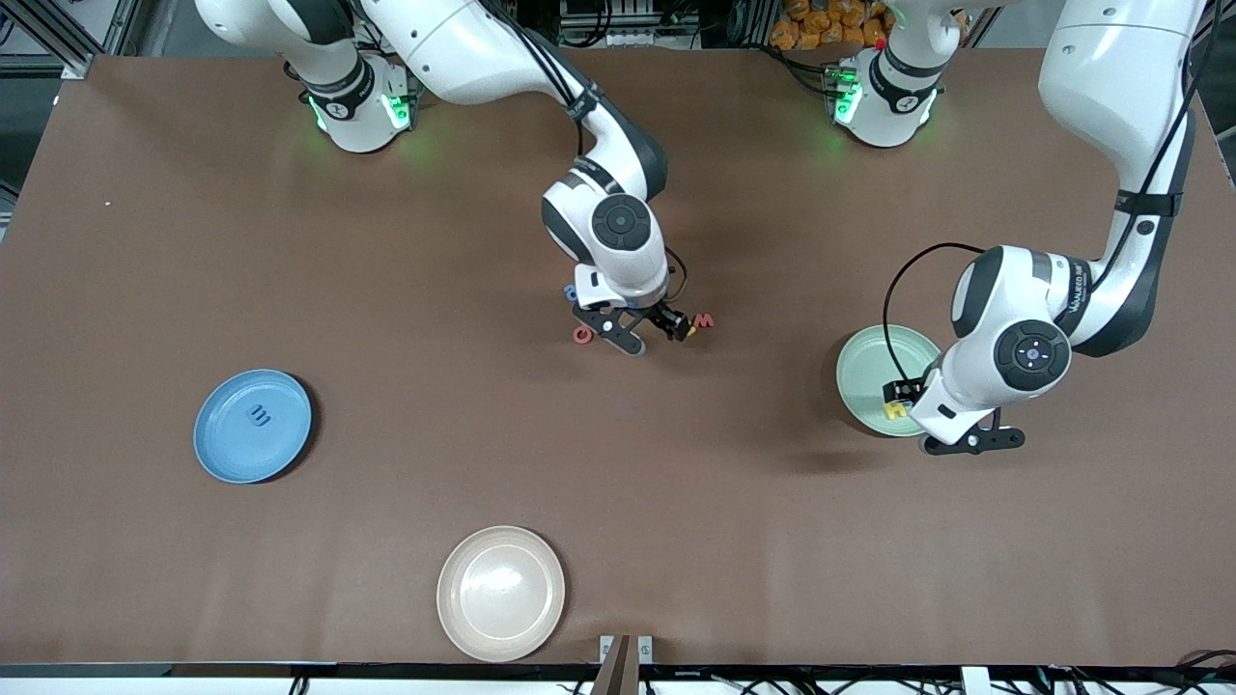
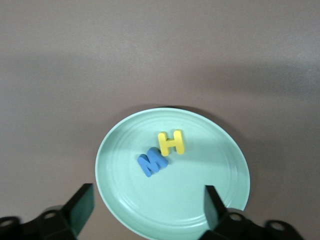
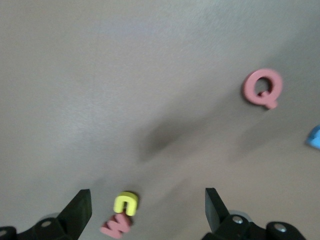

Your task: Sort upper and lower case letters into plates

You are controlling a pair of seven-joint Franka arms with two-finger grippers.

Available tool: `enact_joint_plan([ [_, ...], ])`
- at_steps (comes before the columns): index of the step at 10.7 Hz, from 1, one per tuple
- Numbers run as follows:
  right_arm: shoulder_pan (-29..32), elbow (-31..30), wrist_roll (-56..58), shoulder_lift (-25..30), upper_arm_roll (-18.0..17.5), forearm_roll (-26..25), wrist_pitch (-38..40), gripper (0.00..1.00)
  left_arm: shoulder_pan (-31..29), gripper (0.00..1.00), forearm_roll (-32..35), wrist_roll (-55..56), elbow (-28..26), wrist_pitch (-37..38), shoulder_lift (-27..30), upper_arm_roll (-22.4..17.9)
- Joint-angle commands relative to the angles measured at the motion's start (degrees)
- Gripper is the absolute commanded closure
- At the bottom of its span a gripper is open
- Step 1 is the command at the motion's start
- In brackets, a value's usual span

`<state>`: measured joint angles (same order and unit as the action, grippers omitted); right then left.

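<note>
Risk: right gripper [image 1: 655,336] hangs low over the loose letters mid-table w/ fingers apart; yellow n [image 3: 126,203] touches red w [image 3: 116,226], so a pinch could catch both or flick one off, and red Q [image 3: 262,88] and a blue letter [image 3: 314,137] lie near enough to get nudged. Left gripper [image 1: 941,420] sits over the mint plate [image 2: 225,150] at the left arm's end, fingers apart and empty, yellow H [image 2: 171,143] and blue M [image 2: 153,163] touching in the plate; a low exit could clip the rim. Blue plate [image 1: 217,454] at the right arm's end holds one dark blue letter [image 1: 260,416].
</note>
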<state>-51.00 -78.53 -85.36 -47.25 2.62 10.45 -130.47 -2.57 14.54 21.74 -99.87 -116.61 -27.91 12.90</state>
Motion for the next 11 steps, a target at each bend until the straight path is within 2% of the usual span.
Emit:
enact_joint_plan([
  [1, -4.09, 10.04, -7.00, -8.45, 3.78, 0.71, 1.09, 0.00, -0.50, 0.00, 0.75, -0.73, 4.58, 7.07, 1.71, 0.64],
  [6, -6.39, 12.61, -9.47, -12.16, 4.24, 0.98, 1.18, 0.00, -0.41, 0.00, 0.67, -0.73, 11.97, 8.86, 3.47, 1.60],
  [11, -6.92, 13.84, -10.00, -12.78, 4.15, 1.06, 0.74, 0.00, -0.42, 0.00, -1.97, -0.73, 13.74, 10.97, 8.04, 1.69],
])
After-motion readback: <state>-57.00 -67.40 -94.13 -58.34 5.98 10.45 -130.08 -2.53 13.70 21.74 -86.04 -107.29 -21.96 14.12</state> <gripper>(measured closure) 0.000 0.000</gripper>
